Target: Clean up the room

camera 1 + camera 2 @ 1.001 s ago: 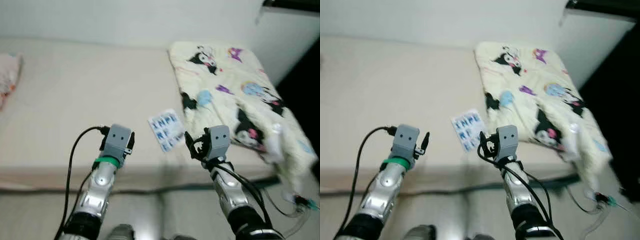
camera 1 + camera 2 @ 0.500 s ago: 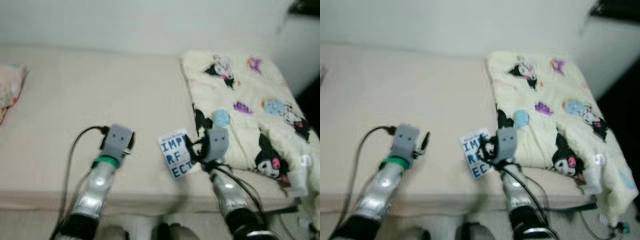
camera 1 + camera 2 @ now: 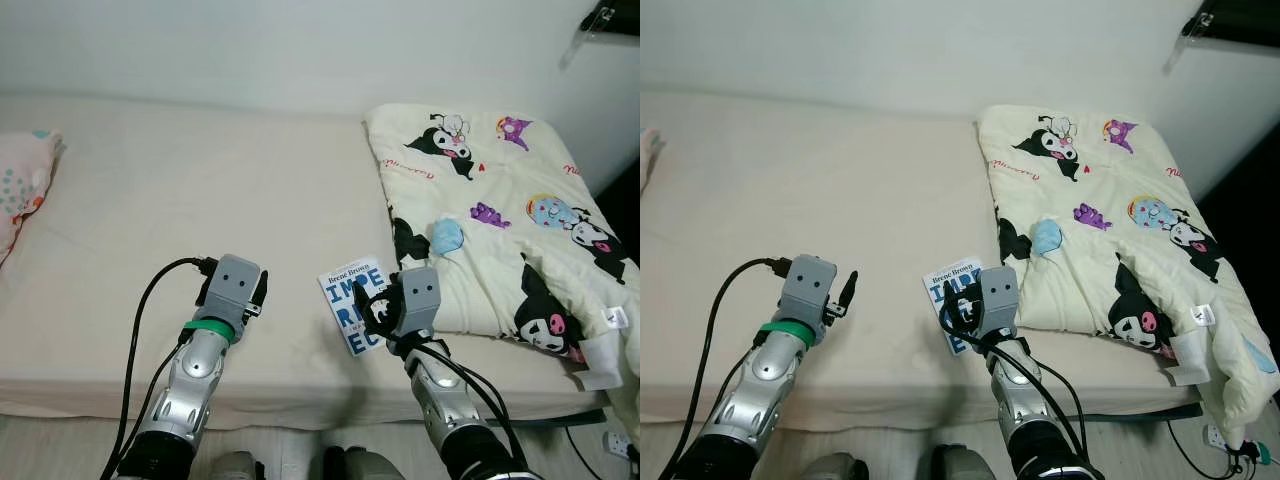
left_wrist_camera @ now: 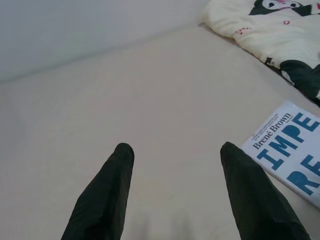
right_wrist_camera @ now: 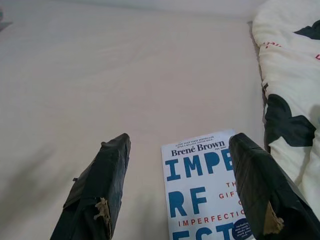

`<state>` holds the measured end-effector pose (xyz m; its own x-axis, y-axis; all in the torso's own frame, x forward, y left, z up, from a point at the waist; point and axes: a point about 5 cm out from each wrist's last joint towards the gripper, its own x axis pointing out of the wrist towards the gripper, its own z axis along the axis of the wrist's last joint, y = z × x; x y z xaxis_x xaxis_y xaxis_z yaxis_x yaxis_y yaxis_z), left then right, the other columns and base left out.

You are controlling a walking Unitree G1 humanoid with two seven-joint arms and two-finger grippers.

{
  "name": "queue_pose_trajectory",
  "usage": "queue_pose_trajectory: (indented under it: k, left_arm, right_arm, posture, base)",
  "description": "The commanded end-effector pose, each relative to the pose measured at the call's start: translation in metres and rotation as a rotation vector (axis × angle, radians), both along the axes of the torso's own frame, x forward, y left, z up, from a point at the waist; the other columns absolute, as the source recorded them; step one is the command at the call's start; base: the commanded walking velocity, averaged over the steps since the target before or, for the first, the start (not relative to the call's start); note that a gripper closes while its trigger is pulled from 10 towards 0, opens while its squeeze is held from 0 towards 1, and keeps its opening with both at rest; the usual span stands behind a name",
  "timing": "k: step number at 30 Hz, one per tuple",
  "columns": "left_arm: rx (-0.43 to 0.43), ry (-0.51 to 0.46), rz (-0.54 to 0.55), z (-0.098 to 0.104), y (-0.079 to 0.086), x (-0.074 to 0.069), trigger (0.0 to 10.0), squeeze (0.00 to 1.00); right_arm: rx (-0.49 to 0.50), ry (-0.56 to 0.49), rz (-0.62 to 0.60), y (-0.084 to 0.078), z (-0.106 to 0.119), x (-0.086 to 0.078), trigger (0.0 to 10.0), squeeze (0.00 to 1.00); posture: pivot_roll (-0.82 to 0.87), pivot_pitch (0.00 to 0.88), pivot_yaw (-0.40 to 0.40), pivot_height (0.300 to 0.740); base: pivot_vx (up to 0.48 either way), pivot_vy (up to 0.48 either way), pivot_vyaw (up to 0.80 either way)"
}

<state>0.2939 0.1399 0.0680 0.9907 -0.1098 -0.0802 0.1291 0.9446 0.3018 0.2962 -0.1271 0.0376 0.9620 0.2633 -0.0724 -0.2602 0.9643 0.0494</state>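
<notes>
A white book with large blue letters (image 3: 350, 303) lies flat on the beige bed (image 3: 180, 200), close to the front edge and beside a cartoon-print blanket (image 3: 490, 210). My right gripper (image 5: 177, 145) hovers open well above and before the book (image 5: 207, 200), its fingers spread narrower than the cover. My right wrist block (image 3: 415, 300) hides part of the book. My left gripper (image 4: 175, 150) is open over bare sheet, with the book (image 4: 295, 155) off to one side of it.
A pink patterned pillow (image 3: 20, 185) lies at the bed's left edge. The blanket (image 3: 1110, 230) hangs over the bed's right front corner. A white wall runs behind the bed. Cables and a socket strip (image 3: 615, 445) lie on the floor at the right.
The camera has steadied and shifted, so the bed sits more centred. My right gripper has drawn slightly closer to the book and now overlaps it. The left arm has kept its pose.
</notes>
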Motion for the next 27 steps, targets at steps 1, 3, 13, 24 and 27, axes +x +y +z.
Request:
queue_pose_trajectory:
  k: [1,3,13,24,27]
  left_arm:
    - [0.009,0.036,-0.014,-0.0078,-0.0021,-0.0046,10.0,0.0]
    - [0.021,0.038,-0.023,-0.0082,-0.0022,-0.0052,10.0,0.0]
    - [0.031,0.039,-0.038,-0.0068,-0.0015,-0.0059,10.0,0.0]
    - [0.052,0.032,-0.064,-0.0007,-0.0018,-0.0061,10.0,0.0]
    - [0.055,0.031,-0.068,0.0002,-0.0022,-0.0064,10.0,0.0]
  right_arm:
    - [0.007,0.025,-0.021,-0.0046,-0.0051,-0.0035,10.0,0.0]
    - [0.013,0.027,-0.023,-0.0041,-0.0052,-0.0033,10.0,0.0]
    - [0.043,0.04,-0.033,-0.0014,-0.0064,-0.0041,10.0,0.0]
    - [0.124,0.087,-0.078,-0.0029,-0.0104,-0.0027,10.0,0.0]
    - [0.202,0.098,-0.123,-0.0069,-0.0083,0.0015,10.0,0.0]
  posture:
    - [0.04,0.068,-0.004,0.67]
    - [0.05,0.07,-0.003,0.66]
    - [0.05,0.076,0.007,0.625]
    - [0.08,0.104,0.03,0.575]
    - [0.09,0.116,0.036,0.57]
  base:
    - [0.0,0.0,0.0]
    - [0.0,0.0,0.0]
    - [0.0,0.0,0.0]
    - [0.0,0.0,0.0]
    - [0.0,0.0,0.0]
